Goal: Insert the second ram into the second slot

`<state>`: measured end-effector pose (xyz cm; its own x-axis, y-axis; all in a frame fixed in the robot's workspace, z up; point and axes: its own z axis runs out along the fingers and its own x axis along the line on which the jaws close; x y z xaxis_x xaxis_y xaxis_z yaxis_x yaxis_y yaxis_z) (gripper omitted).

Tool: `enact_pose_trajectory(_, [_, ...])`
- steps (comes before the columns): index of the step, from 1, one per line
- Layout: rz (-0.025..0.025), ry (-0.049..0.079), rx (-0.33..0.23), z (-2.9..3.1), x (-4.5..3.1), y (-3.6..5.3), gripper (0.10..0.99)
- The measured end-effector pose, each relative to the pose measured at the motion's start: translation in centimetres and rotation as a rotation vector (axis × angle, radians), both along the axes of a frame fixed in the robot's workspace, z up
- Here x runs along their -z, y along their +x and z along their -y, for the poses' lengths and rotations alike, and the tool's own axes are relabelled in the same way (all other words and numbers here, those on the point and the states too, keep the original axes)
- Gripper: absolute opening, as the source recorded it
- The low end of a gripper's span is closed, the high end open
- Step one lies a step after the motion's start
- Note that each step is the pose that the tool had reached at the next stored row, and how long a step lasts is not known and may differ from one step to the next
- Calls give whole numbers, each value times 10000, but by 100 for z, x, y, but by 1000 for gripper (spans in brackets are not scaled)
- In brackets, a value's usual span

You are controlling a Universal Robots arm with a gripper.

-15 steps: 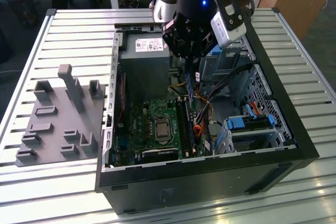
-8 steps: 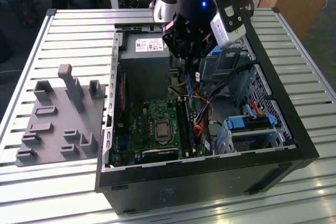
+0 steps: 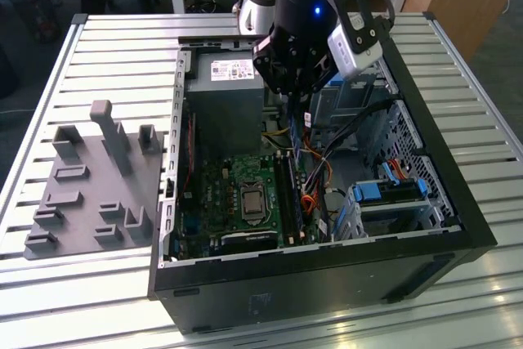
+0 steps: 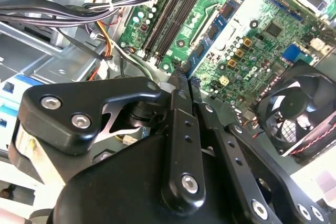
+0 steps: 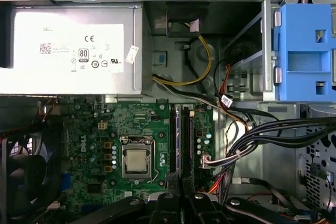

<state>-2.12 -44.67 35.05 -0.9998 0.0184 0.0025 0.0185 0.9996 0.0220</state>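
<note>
My gripper [image 3: 291, 94] hangs above the open computer case, over the back end of the motherboard [image 3: 237, 194]. Its black fingers [image 4: 177, 80] are pressed together, and I see a blue memory stick between them. Two long dark memory slots [image 5: 179, 140] run side by side next to the processor socket [image 5: 137, 161], in line with the gripper [image 5: 181, 200]. The same slots [image 4: 170, 14] lie well beyond the fingertips in the second wrist view. The second ram is in view; I cannot tell whether either slot holds a stick.
The case stands on a slatted table [image 3: 98, 55], with a grey parts fixture [image 3: 90, 194] at the exterior view's left. Inside are the power supply [image 5: 68, 51], a blue drive-bay clip [image 5: 304, 51], cable bundles [image 5: 273, 135] beside the slots, and a fan [image 4: 299, 114].
</note>
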Motion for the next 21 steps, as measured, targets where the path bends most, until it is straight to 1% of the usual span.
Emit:
enact_pose_trajectory(3, [-1, -1, -138, 3, 10, 0, 137])
enact_pose_trajectory(21, [0, -1, -146, 3, 64, 0, 137])
